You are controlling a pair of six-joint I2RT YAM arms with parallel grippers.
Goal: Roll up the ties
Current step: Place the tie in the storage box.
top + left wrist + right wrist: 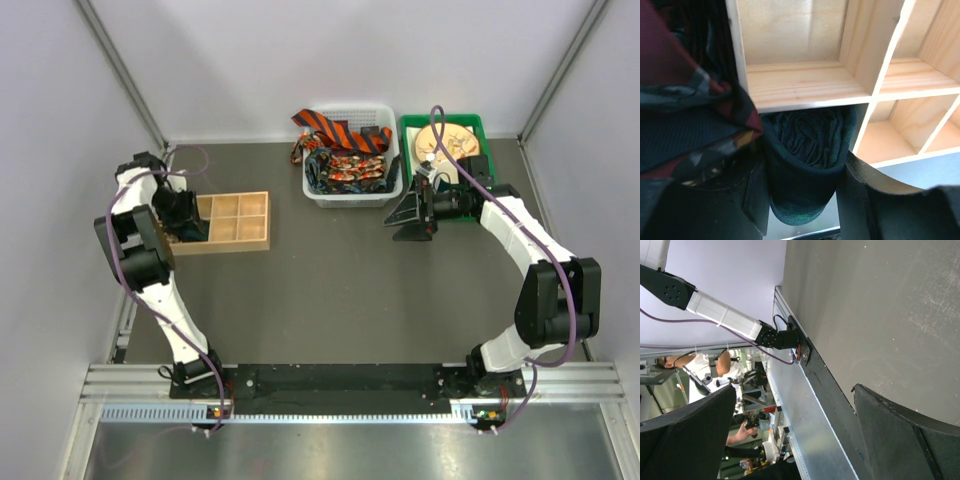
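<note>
My left gripper [807, 200] is shut on a rolled dark teal tie [807, 145] and holds it at the near-left compartment of a wooden divided box [805, 85]. A dark tie with a red pattern [690, 100] lies bunched just left of the roll. In the top view the left gripper [192, 230] is at the box's [240, 222] left end. The orange-and-black striped tie [335, 130] and dark red-patterned ties [350, 165] fill a white basket [350, 197]. My right gripper [406, 222] is open and empty, beside the basket's right front corner; in its wrist view [795, 430] it faces bare table.
A green bin [478, 128] with a round wooden disc [447, 143] stands right of the basket. Purple cables run along both arms. Grey walls close in the left, right and back. The metal rail [340, 385] with the arm bases runs along the near edge.
</note>
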